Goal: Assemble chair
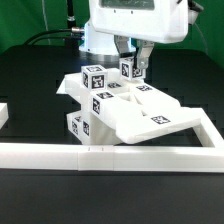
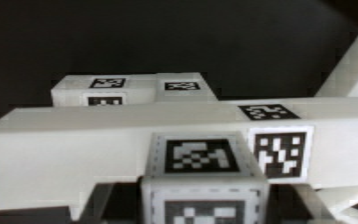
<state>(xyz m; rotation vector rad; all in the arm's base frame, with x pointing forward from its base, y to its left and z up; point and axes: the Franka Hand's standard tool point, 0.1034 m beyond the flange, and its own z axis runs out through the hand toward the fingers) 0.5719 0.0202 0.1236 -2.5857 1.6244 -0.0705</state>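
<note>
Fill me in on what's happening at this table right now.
A robot arm is building a white chair from tagged plastic parts. Its gripper is down at a small tagged block on top of the partly joined pile, apparently gripping it. The pile sits on a black table, behind a long white border rail.

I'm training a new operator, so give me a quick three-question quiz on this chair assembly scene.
1. True or false: the gripper is over the chair parts.
2. The rail lies: A) behind the parts, B) in front of them, in the exterior view?
3. What colour is the table?

Key: 1 true; 2 B; 3 black.
</note>
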